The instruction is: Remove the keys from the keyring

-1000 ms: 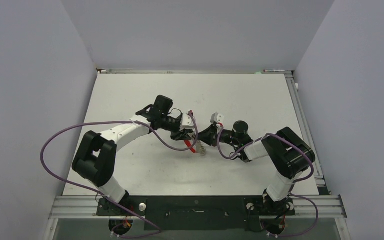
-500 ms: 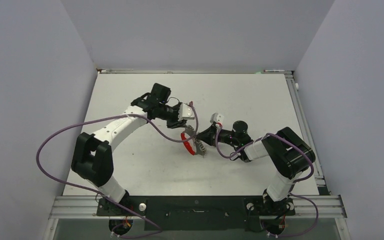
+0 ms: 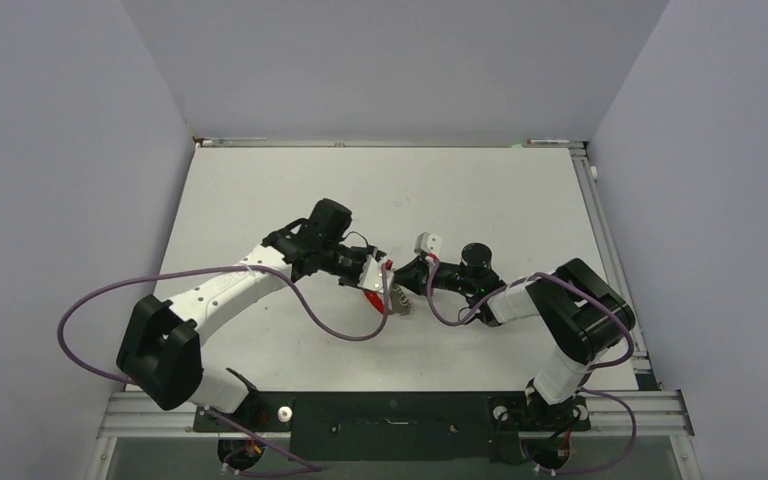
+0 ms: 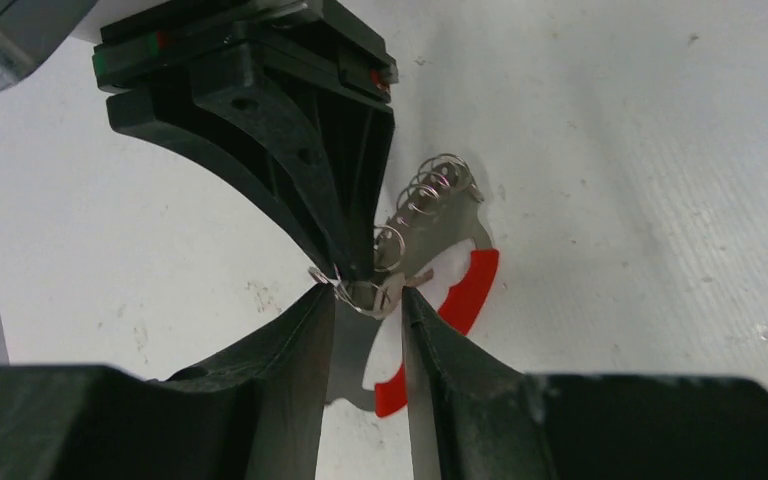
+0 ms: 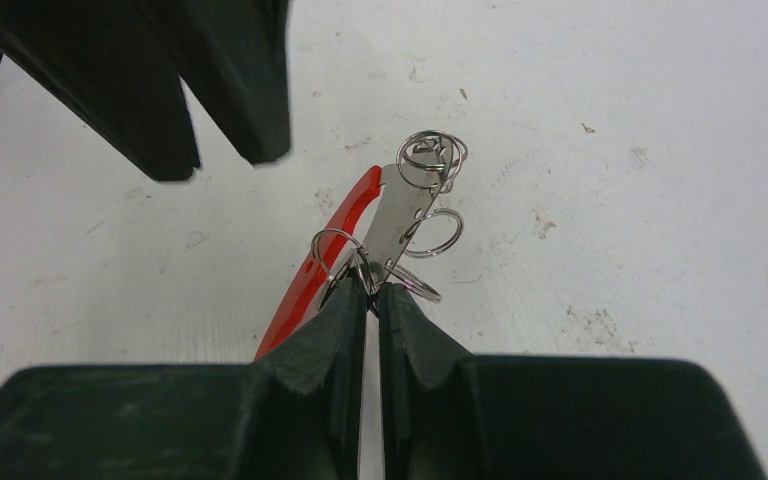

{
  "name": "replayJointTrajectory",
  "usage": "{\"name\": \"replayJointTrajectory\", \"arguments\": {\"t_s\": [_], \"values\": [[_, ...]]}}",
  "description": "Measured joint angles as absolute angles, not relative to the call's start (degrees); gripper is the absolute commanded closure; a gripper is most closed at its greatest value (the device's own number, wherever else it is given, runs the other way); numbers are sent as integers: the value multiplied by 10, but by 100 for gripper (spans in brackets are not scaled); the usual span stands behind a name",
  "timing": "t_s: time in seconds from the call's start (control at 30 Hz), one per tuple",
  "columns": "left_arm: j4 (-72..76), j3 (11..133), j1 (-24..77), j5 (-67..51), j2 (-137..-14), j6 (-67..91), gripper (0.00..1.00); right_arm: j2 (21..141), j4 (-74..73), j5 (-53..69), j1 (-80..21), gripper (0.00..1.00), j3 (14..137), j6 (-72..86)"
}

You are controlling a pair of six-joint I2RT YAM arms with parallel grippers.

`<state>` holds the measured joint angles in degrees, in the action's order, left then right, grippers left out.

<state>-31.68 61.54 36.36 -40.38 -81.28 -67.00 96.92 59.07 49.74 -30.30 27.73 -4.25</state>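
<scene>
We record the right gripper (image 5: 372,295) pinched nearly shut on the keyring (image 5: 292,300), mid-table (image 3: 260,180). Left gripper (image 4: 365,300) is partly open over it, gripping nothing. No loose keys sit alongside.

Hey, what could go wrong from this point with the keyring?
The right gripper pinches only the end of the keyring; a tug could slip it free. The left gripper, jaws open, sits nearly against it, so closing may knock the two together or catch the red strap.
</scene>
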Motion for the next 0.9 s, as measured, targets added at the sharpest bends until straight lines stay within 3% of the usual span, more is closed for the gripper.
{"name": "replayJointTrajectory", "arguments": {"t_s": [0.33, 0.8, 0.9], "values": [[-209, 611, 373, -408, -900, -646, 78, 964, 614, 497, -309, 95, 263, -65], [-180, 593, 364, -404, -911, -632, 84, 964, 682, 492, -308, 95, 229, -41], [-173, 590, 364, -405, -911, -630, 89, 964, 690, 490, -308, 95, 226, -38]]}}
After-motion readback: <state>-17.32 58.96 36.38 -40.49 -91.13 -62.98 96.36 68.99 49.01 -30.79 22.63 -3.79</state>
